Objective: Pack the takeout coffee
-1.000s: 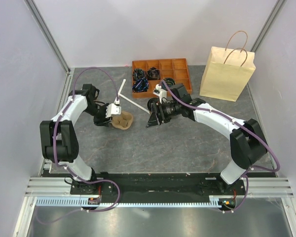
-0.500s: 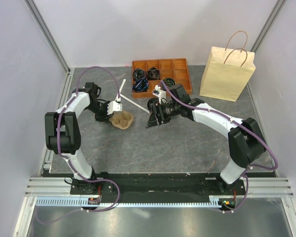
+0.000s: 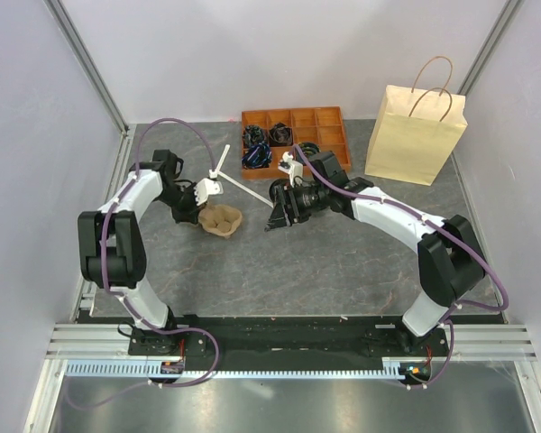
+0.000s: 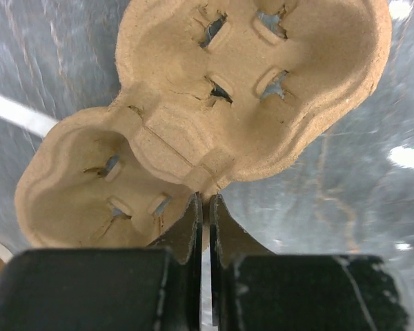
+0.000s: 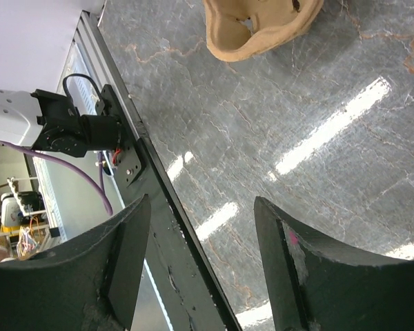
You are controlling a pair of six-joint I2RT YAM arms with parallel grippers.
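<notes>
The left gripper has its jaws pinched together on the moulded-pulp cup carrier, likely readying it. The right gripper hangs with jaws apart, empty. What looks like the takeout coffee stands just beyond it, so the right arm must next turn back and straddle the cup.

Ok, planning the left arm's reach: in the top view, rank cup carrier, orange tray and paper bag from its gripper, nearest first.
1. cup carrier, pinched by the left gripper.
2. orange tray, back centre.
3. paper bag, far back right.
</notes>
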